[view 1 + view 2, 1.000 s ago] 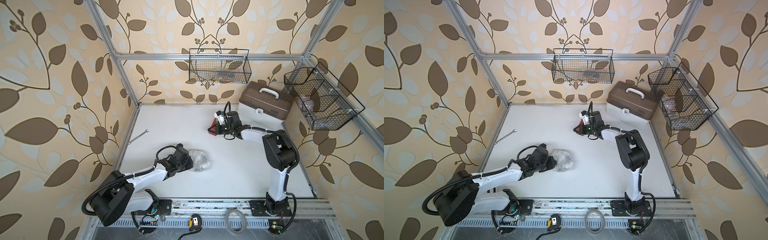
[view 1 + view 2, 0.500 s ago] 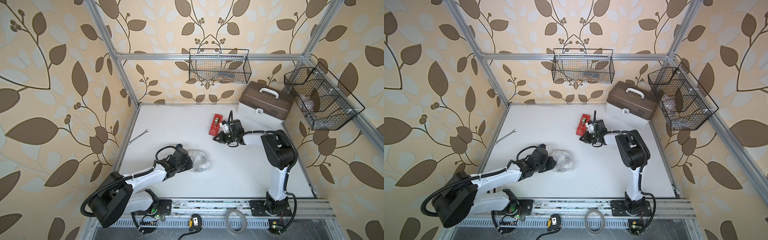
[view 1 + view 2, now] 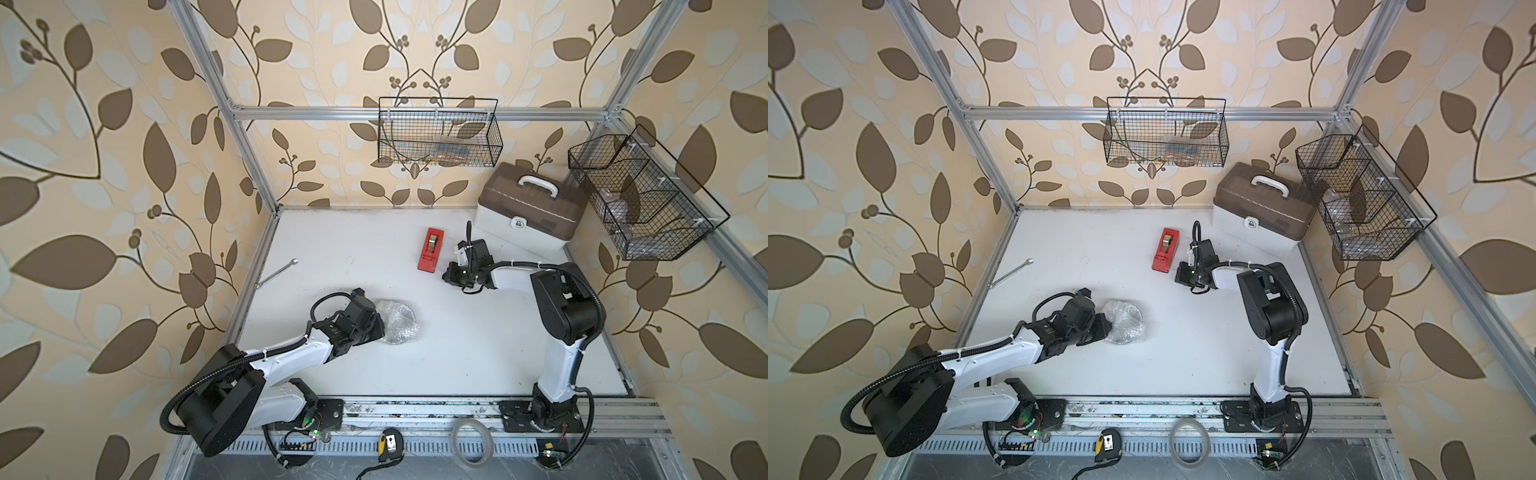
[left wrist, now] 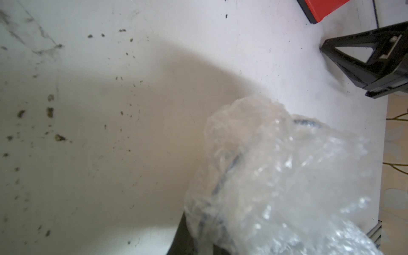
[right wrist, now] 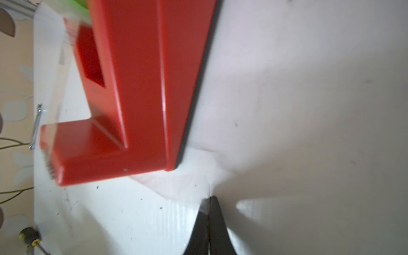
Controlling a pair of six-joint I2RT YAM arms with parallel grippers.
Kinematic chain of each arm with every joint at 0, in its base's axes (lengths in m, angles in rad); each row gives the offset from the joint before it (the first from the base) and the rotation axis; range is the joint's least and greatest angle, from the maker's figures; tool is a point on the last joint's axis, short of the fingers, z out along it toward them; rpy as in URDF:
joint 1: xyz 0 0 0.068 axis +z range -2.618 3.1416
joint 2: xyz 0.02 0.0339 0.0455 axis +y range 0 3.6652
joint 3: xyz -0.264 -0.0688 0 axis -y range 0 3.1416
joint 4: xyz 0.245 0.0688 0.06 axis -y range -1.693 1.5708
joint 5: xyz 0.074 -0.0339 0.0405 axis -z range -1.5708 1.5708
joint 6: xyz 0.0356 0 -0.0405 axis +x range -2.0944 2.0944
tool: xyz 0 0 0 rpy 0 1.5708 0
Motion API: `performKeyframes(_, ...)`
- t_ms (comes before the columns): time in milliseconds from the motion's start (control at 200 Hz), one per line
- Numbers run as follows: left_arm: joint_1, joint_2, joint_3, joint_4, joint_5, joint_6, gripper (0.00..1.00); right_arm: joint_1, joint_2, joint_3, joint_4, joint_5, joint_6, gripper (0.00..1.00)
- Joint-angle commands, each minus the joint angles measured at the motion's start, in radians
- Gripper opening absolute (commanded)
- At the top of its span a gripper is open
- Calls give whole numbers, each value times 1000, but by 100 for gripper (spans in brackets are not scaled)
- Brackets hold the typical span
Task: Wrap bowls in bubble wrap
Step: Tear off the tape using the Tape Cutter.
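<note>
Crumpled whitish bubble wrap [image 3: 398,322] bundled over small clear glass bowl [image 4: 306,122], on robot's left; left gripper [image 3: 379,328] clenched on wrap. Likely light, springy, slippery, fragile: pinch gathered folds; right gripper [image 5: 209,206] clenched by red plastic tape dispenser [image 3: 431,250]

Soft, even light fills both top views. The white desk [image 3: 457,353] is bright, with only faint, short shadows. The wide lens splays the frame posts [image 3: 250,153] outward toward the corners. At my left wrist a broad dim shadow lies on the desk, and the bubble wrap [image 4: 287,176] is out of focus and speckled with glare. At my right wrist the red tape dispenser [image 5: 136,88] is smeared with blur, and my right claw [image 5: 208,202] is a soft dark shape.
</note>
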Motion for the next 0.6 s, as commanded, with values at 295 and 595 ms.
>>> performKeyframes(295, -1, 87, -15, -48, -9, 45, 0, 57, -363, -166, -134, -105, -36, 0)
performKeyframes(595, -5, 79, -17, -40, -12, 16, 0, 306, -584, -236, -40, -205, 144, 0)
